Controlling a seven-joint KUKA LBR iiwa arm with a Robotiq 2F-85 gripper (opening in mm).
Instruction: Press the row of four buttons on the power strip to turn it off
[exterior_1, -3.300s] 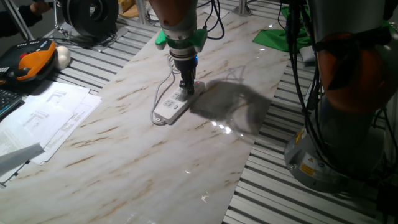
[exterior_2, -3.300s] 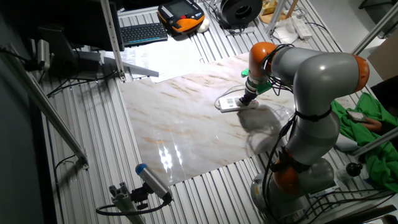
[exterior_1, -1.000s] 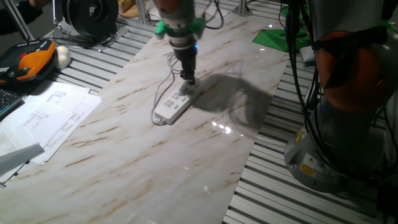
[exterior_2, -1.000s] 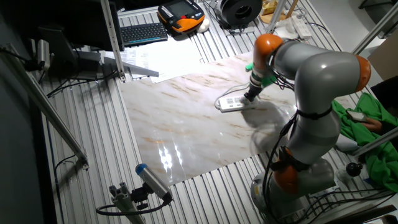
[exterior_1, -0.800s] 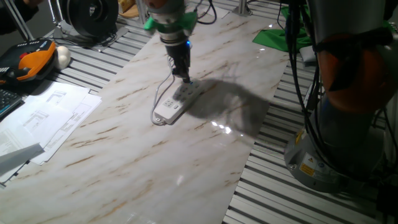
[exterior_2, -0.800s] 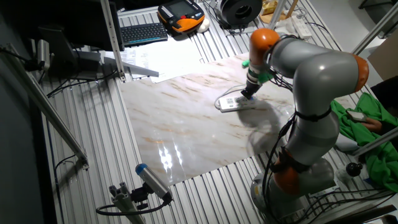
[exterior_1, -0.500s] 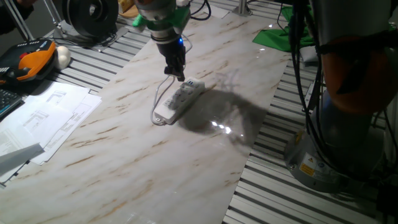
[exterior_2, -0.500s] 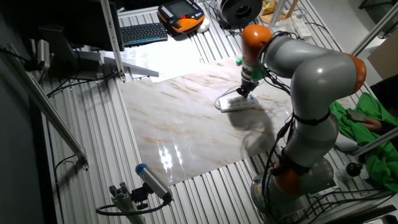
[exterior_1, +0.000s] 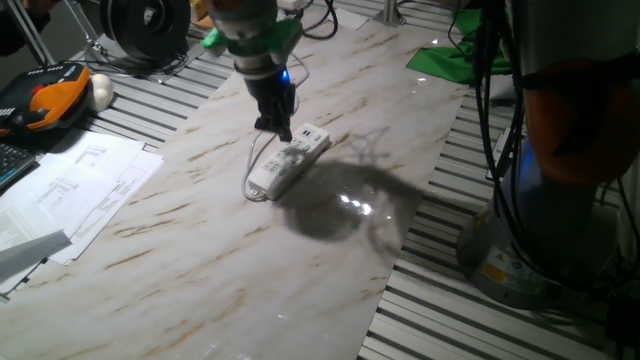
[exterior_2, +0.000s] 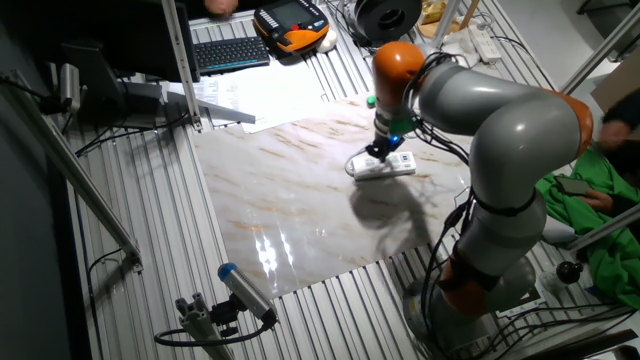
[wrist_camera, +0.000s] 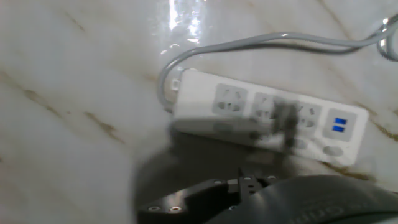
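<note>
The white power strip (exterior_1: 288, 160) lies at an angle on the marble board (exterior_1: 230, 260); it also shows as a short white bar, the power strip (exterior_2: 382, 166). In the hand view the power strip (wrist_camera: 267, 118) fills the middle, blurred, with sockets and a blue mark. The buttons (wrist_camera: 333, 150) show as pale ovals along its near edge, with no red glow visible. My gripper (exterior_1: 282, 132) hangs at the strip's left side near its far end. Its fingertips (wrist_camera: 285, 122) form one dark streak with no gap, over the sockets. Whether they touch the strip I cannot tell.
A thin grey cord (wrist_camera: 267, 43) loops from the strip's end. Papers (exterior_1: 70, 190) and an orange pendant (exterior_1: 45, 100) lie left of the board. A green cloth (exterior_1: 450, 60) sits at the far right, near the arm's base (exterior_1: 540, 250). A keyboard (exterior_2: 230, 52) lies beyond the board.
The arm has lifted the gripper up from the strip's far end and a little to the left. The strip has not moved.
</note>
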